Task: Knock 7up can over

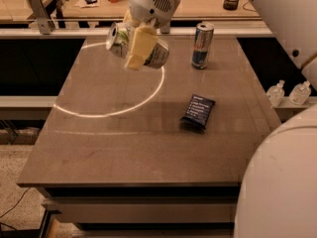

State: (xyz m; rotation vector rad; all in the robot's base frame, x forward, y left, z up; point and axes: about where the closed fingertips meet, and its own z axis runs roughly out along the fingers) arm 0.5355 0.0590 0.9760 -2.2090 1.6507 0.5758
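Robot gripper (140, 51) held the 7up can (159, 55) sideways in the air above the far left of the desk (148, 143).

The gripper was clenched around the can's middle, with the silver top pointing left. A thin metal can was probably light, smooth and easily dented, so a hold across the body suited it. Whether it held any drink could not be told. A taller blue-and-silver can (202, 46) stood upright nearby, and a dark packet (198, 111) lay flat.
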